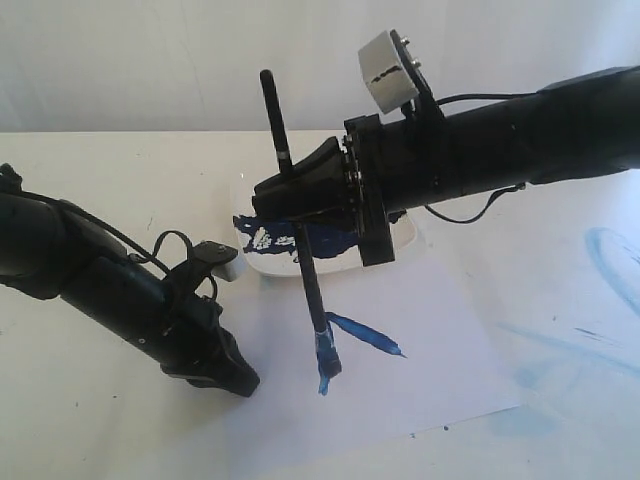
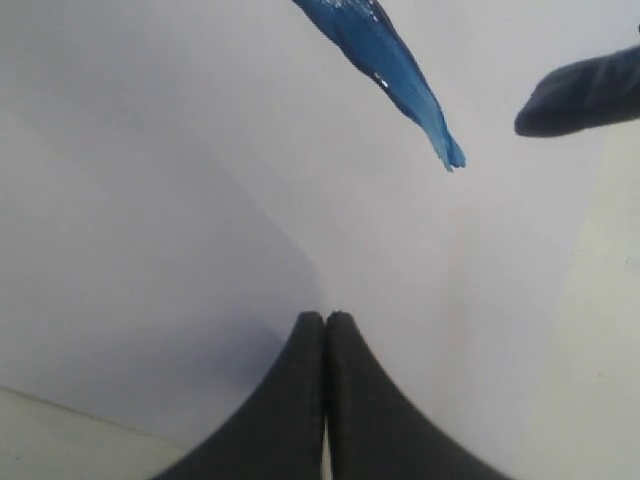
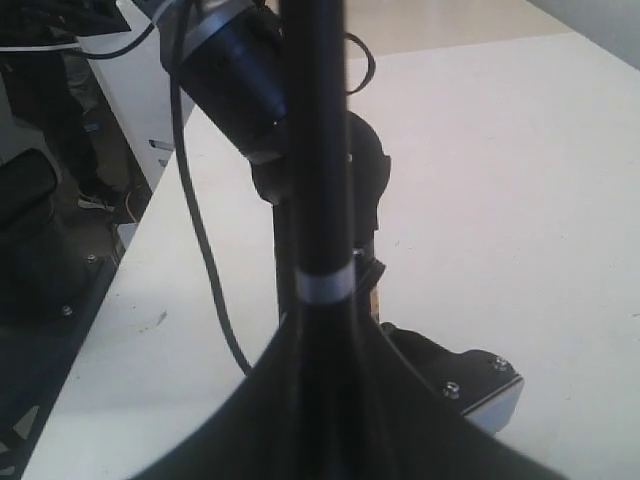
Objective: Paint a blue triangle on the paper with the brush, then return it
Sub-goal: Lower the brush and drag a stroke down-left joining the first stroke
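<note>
Right fingers [image 1: 300, 192] around tilted brush [image 1: 312, 285], arm [image 1: 500, 140] nearly level

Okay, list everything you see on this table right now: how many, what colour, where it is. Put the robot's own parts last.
table: one, cream-white, under everything
paper: one sheet, white, on the table in front of the dish
dish: one, white, behind the paper, partly hidden by the right gripper
paint: one blotch, dark blue, in the dish
brush: one, black handle, blue-stained tip, tilted, tip down at the paper
blue stroke: one, dark blue, on the paper beside the brush tip
smears: several, pale blue, on the table right of the paper
left gripper: one, black, shut, at the paper's left part
right gripper: one, black, shut on the brush, over the dish
</note>
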Tool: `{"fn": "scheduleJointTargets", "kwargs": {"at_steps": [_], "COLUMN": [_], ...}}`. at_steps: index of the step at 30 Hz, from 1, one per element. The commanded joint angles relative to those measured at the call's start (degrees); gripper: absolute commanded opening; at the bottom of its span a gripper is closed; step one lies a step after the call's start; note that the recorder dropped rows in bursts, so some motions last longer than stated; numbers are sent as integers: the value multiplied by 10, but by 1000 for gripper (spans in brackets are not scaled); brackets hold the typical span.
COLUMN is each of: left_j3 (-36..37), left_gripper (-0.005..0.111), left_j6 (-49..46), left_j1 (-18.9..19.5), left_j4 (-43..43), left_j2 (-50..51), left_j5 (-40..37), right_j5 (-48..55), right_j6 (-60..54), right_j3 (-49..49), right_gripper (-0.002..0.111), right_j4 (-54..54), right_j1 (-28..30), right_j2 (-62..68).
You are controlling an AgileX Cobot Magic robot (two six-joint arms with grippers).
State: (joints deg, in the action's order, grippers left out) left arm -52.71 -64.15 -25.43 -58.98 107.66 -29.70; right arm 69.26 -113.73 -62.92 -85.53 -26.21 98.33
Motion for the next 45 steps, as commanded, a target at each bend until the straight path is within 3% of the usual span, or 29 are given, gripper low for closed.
{"fn": "scheduleJointTargets", "kwargs": {"at_steps": [1,11,45], "left_j3": [0,0,0], "left_gripper": [0,0,0], "left_j6": [-1,-1,-1], "left_j1": [-3,-3,-3], "left_j4": [-3,-3,-3], "left_j2": [-2,-2,-2], "left_j5": [-13,-13,-13], "right_j5": [7,7,7], "right_j6": [5,4,-36], "right_j3": [-3,-3,-5], "right_gripper": [0,0,0], "right_j4": [3,3,-14], "right_j1": [0,-24,-24], "right_j2": [3,16,24]}}
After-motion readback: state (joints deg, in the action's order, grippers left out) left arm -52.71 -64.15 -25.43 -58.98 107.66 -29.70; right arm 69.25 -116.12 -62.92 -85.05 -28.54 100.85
